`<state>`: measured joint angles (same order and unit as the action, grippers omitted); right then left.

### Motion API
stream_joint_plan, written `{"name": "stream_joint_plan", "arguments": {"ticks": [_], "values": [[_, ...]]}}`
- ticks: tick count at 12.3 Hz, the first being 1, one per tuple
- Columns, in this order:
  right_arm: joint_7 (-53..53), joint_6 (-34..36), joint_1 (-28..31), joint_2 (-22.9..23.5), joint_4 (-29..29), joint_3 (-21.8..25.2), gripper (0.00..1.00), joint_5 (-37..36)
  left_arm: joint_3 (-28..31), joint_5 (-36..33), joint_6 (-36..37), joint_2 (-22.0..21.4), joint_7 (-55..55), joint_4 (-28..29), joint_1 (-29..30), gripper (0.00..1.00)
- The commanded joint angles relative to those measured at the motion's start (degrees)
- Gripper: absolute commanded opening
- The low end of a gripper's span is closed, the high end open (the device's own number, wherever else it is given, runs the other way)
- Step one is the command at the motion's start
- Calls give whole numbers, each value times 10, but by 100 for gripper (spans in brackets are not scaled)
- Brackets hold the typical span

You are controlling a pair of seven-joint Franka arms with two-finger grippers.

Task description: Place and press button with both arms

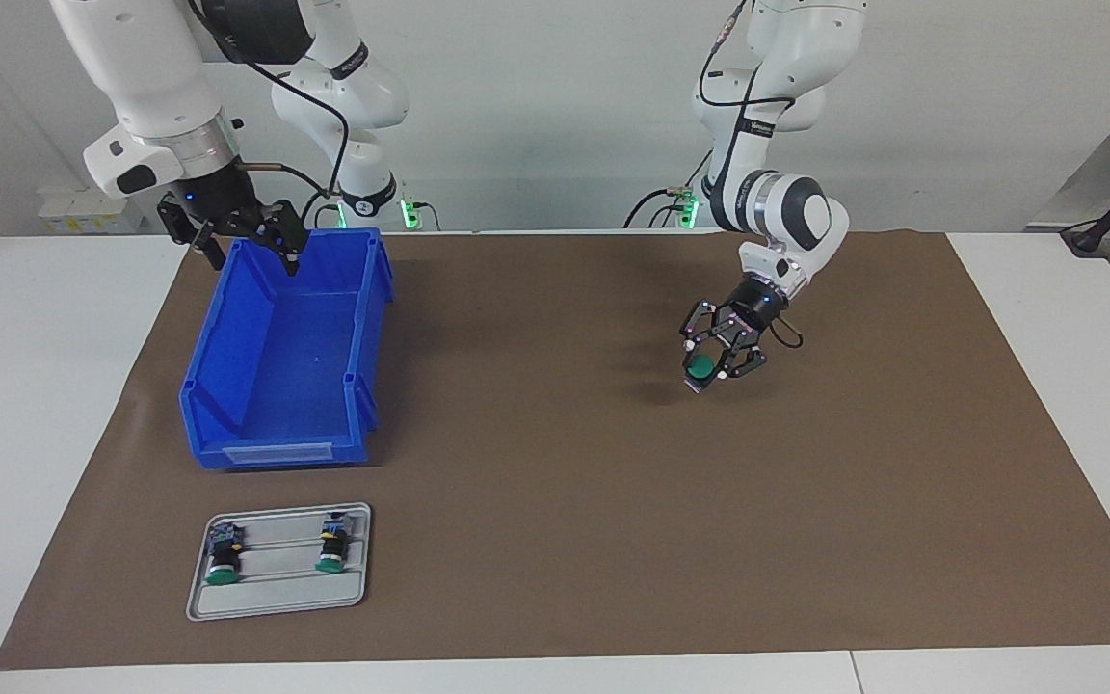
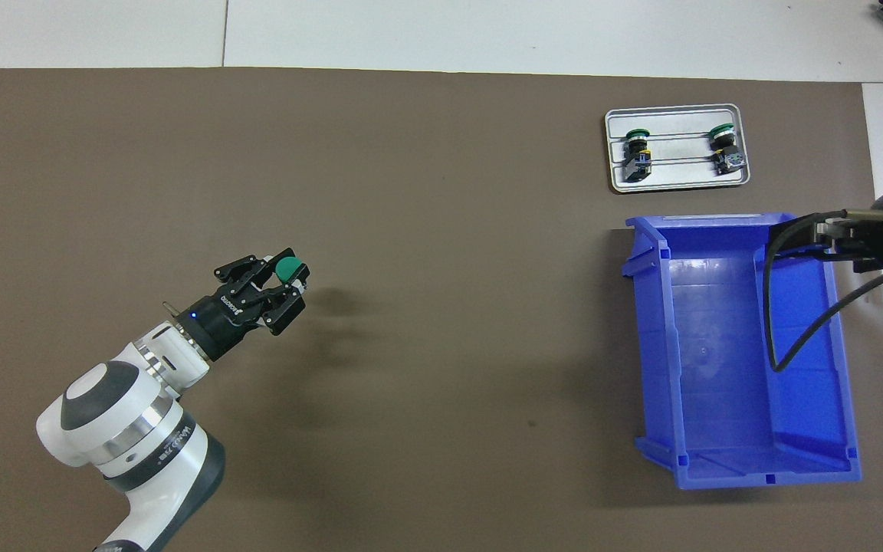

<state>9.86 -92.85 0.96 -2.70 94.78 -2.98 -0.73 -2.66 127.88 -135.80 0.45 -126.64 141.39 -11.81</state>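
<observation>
While the left gripper [image 1: 706, 368] pinches the button [image 1: 700, 366] above the mat [image 1: 555, 463], well apart from the bin [image 1: 285, 357], lower it level; the right gripper [image 1: 245, 239], spread, waits over the bin.

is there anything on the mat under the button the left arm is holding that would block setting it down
Nothing visible does. The left end effector holds the button over bare brown mat; the blue bin and tray sit toward the right arm's end.
</observation>
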Motion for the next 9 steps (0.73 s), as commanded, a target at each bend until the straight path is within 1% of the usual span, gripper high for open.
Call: {"name": "stream_joint_plan", "arguments": {"ticks": [1,3,5,9], "values": [[-13,-2,4,-6,5,-1,100,13,7,49,30,19,-63,6,-13,1],[-13,-1,4,-6,5,-1,100,13,7,68,67,35,-90,13,-14,1],[-13,-1,4,-5,5,-1,100,13,8,70,79,38,-96,21,-13,1],[-13,-1,4,-6,5,-1,100,13,9,70,118,62,-130,38,-9,3]]}}
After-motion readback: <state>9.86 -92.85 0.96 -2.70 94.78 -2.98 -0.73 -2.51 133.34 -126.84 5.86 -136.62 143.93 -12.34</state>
